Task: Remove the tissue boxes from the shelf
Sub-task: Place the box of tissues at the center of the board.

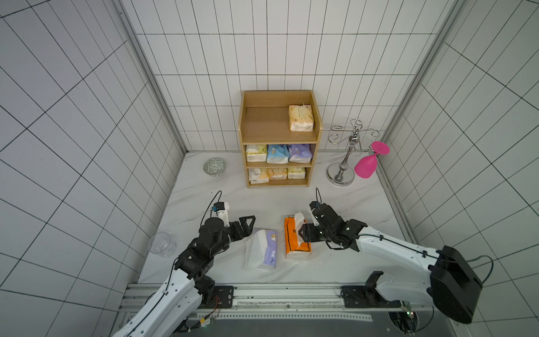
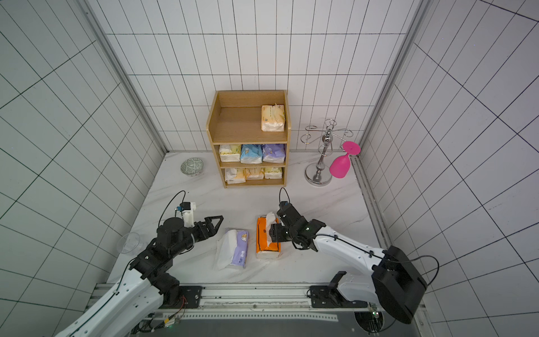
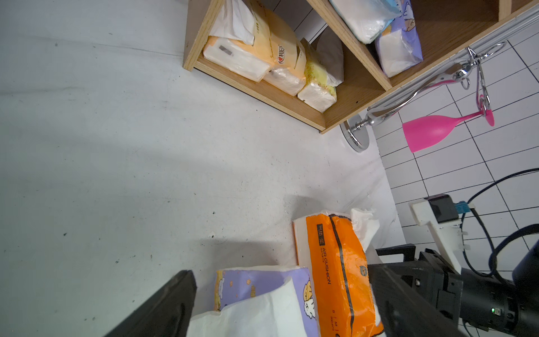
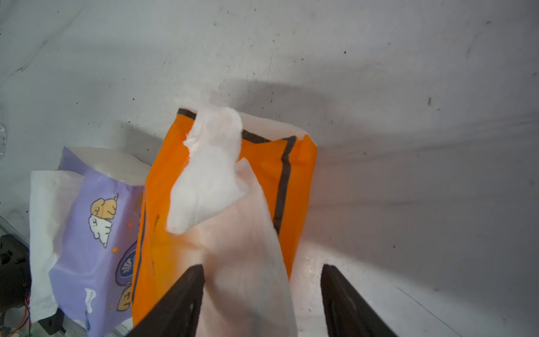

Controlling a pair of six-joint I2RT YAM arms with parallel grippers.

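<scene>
Hovering low over the white marble-look tabletop (image 1: 277, 201), the right gripper (image 4: 262, 267) stands with its jaws apart at one end of an orange plastic-wrapped tissue pack (image 1: 296, 236), clamping nothing, while a loose white tissue sheet (image 4: 210, 175) from the pack's slit trails between them. The left gripper (image 1: 248, 227) is spread wide and empty just beside a purple cartoon-printed tissue pack (image 1: 267, 248); both packs lie flat, side by side, in front of the light-brown three-tier wooden shelf (image 1: 262, 125). Seven packs are on the shelf: a pale yellow pack (image 1: 301, 118) alone on the top tier, a pale yellow, light blue and purple row (image 1: 277, 153) on the middle tier, and three peach and yellow packs (image 1: 277, 173) on the bottom tier. These packs look light and soft, likely to dent under a squeeze, and their glossy film may slip. A hold across the narrow body seems safest; a pinch on protruding tissue would probably just pull a sheet free. The tiered packs sit close together, so their front ends appear the only reachable faces.
</scene>
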